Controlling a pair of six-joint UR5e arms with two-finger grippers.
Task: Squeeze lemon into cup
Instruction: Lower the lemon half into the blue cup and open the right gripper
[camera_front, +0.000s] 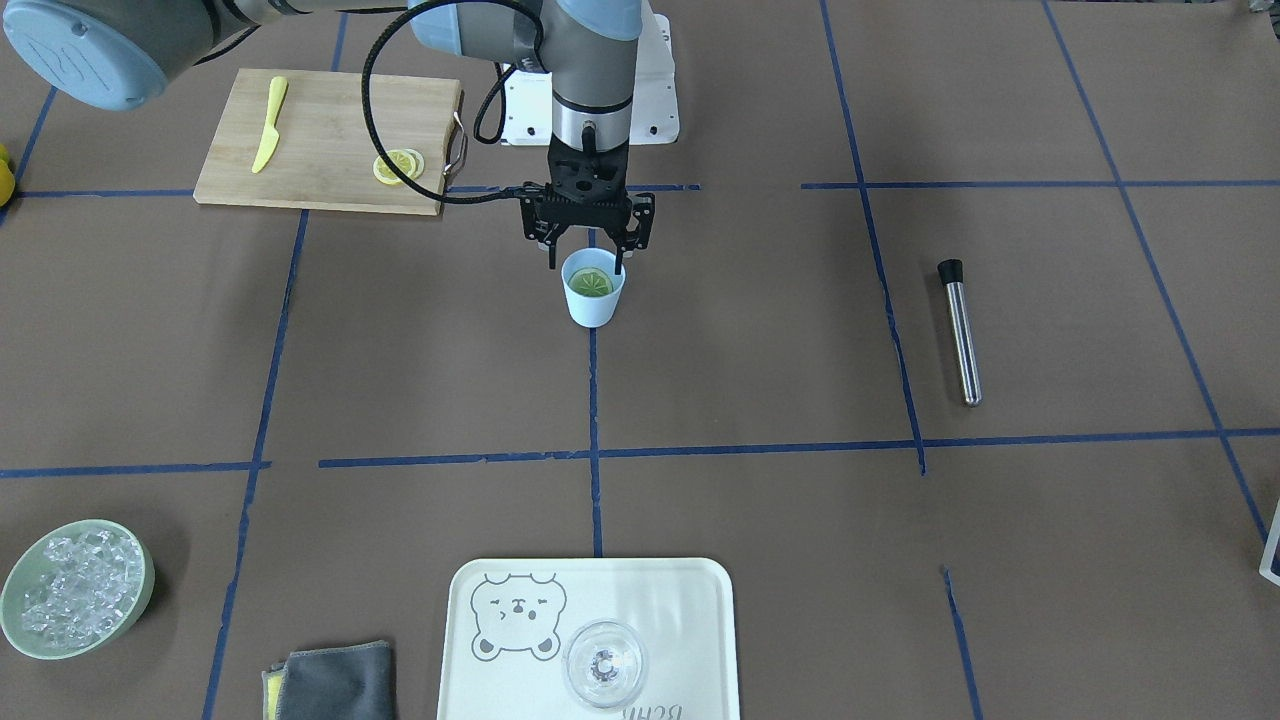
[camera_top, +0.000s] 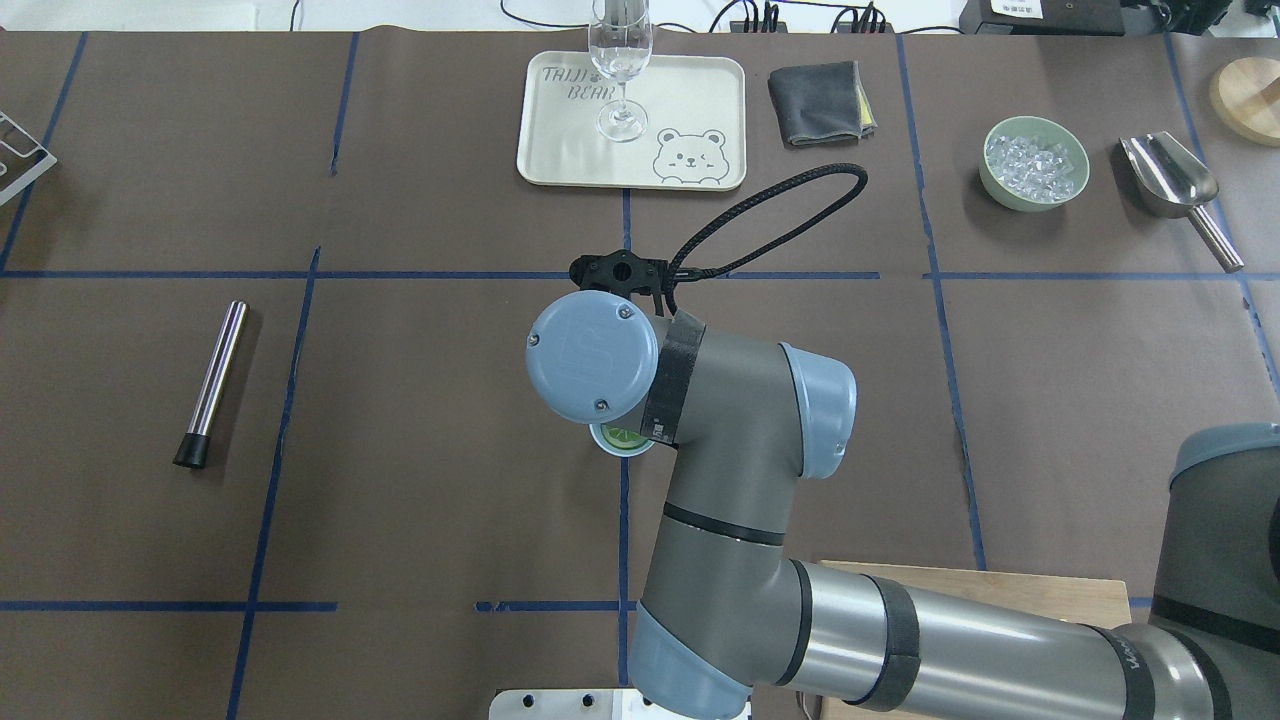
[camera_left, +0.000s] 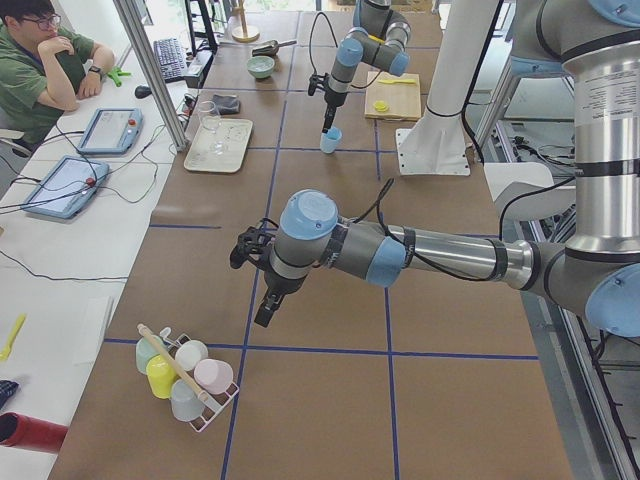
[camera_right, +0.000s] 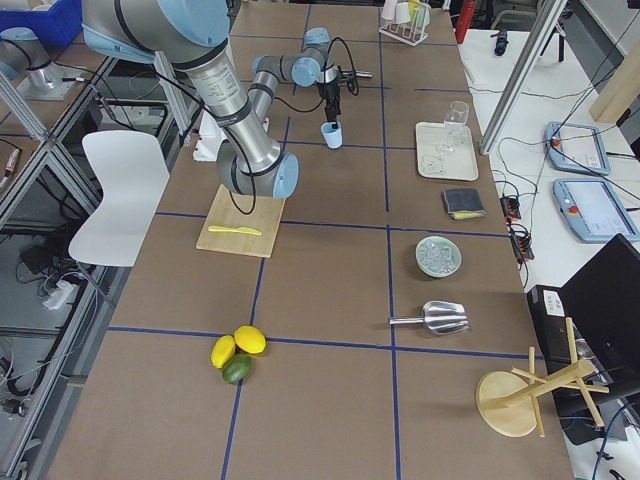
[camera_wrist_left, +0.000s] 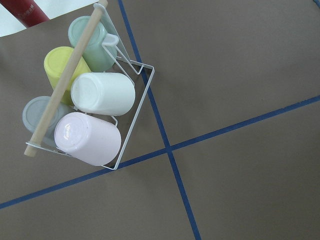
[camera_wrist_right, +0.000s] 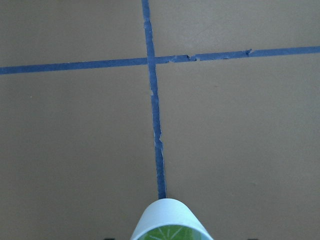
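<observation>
The small light-blue cup (camera_front: 593, 302) stands on the table's centre tape line; it also shows in the right wrist view (camera_wrist_right: 167, 220). A round green lemon slice (camera_front: 590, 283) lies flat inside it, its segments showing in the right wrist view (camera_wrist_right: 172, 233). My right gripper (camera_front: 588, 256) hangs straight down over the cup, open and empty, its fingers (camera_front: 622, 262) on either side of the rim. My left gripper (camera_left: 264, 308) shows only in the exterior left view, far from the cup near a cup rack; I cannot tell whether it is open or shut.
A cutting board (camera_front: 330, 140) behind the cup holds a yellow knife (camera_front: 270, 125) and two more slices (camera_front: 398, 166). A steel muddler (camera_front: 960, 330), a tray (camera_front: 680, 620) with a glass (camera_front: 603, 665), an ice bowl (camera_front: 75, 590) and a grey cloth (camera_front: 335, 685) lie around.
</observation>
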